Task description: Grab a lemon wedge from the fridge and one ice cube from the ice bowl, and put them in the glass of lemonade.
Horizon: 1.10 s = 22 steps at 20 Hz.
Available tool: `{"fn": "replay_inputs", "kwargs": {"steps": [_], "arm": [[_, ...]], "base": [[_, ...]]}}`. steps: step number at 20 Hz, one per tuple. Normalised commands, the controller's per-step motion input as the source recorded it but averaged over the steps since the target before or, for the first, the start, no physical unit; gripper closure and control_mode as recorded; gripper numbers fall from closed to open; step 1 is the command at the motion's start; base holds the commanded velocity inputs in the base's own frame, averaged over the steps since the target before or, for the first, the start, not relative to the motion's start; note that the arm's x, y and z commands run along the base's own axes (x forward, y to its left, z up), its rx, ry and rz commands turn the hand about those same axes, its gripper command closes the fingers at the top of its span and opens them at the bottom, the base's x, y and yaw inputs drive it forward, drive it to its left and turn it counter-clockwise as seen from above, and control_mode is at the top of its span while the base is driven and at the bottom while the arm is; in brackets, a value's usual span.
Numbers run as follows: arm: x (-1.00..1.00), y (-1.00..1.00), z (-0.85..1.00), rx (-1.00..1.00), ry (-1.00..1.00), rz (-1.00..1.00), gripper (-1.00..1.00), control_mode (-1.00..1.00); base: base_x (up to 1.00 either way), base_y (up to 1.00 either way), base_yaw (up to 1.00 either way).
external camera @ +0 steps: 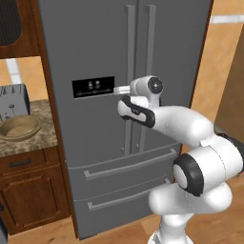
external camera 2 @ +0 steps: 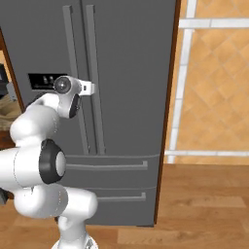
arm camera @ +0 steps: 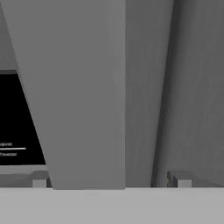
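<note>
The fridge [external camera: 95, 57] stands shut in front of the robot, its two upper doors meeting at a centre seam flanked by two long vertical bar handles, with two drawers below. The gripper [arm camera: 111, 180] is raised to about the height of the black dispenser panel [external camera: 93, 87] and pushed up close to the left door. In the hand view the two fingertips [arm camera: 39, 180] stand wide apart, released, with nothing between them but the left door's handle [arm camera: 78, 96], which rises as a broad grey bar from between the tips and leans toward the upper left of that view. The bar sits nearer the left tip than the right one; whether either tip touches it cannot be told. The dispenser panel lies just left of the handle, its pale lettering low on the dark face.

From the left base view the white hand reaches the fridge just right of the dispenser panel, at the left handle [external camera: 129, 71], with the right door's handle [external camera: 149, 71] just beyond it. The right base view shows the same hand against the left of the two handles, the panel [external camera 2: 46, 80] partly hidden behind the arm.

To the left of the fridge a speckled stone counter [external camera: 28, 138] over dark wood cabinets carries the ice bowl [external camera: 20, 127], tan and shallow, with a silver toaster [external camera: 13, 101] just behind it. Both stand well apart from the gripper. A wood floor [external camera 2: 204, 204] and a tiled wall lie to the right of the fridge.
</note>
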Motion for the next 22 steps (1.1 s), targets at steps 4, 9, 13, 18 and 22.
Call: {"fn": "replay_inputs", "kwargs": {"steps": [4,9,13,18,22], "arm": [[0.52,0.01,-0.03,-0.01,0.06,-0.01,1.00,-1.00],[-0.75,0.09,0.13,-0.01,0.26,-0.10,1.00,-1.00],[-1.00,0.00,0.33,-0.02,0.09,-0.06,1.00,-1.00],[-1.00,0.30,0.37,0.00,0.00,-0.01,1.00,-1.00],[-1.00,0.55,0.13,0.00,0.00,0.00,1.00,-1.00]], "base": [[0.00,0.00,0.00],[0.00,0.00,0.00],[0.00,0.00,0.00],[0.00,0.00,0.00],[0.00,0.00,0.00]]}}
